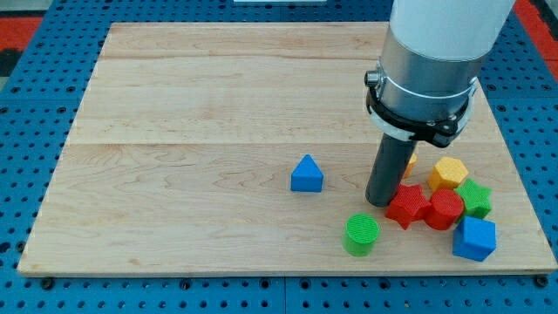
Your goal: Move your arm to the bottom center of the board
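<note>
Camera view: wooden bench (pixel 200 105) on a blue pegboard (pixel 35 131). My tip (pixel 381 202) rests in the lower right of the frame, touching or just beside the left edge of the red star-shaped block (pixel 407 206). There is no hand on this rig, only the rod, so nothing is held.

Cluster at lower right: red cylinder-like block (pixel 445 209), yellow hexagonal block (pixel 448 173), green star-shaped block (pixel 476 197), blue cube (pixel 474 238). A sliver of orange block (pixel 411 163) shows behind the rod; shape cannot be told. Green cylinder (pixel 361 235) sits just below-left of the tip; blue triangular block (pixel 306 174) lies to the left, apart.

Target, the bottom centre of the board, lies down-left of the tip.

Judgement: the blocks look light, rigid and free-sliding; no grasp applies. A path between the green cylinder and the blue triangular block looks safest.
</note>
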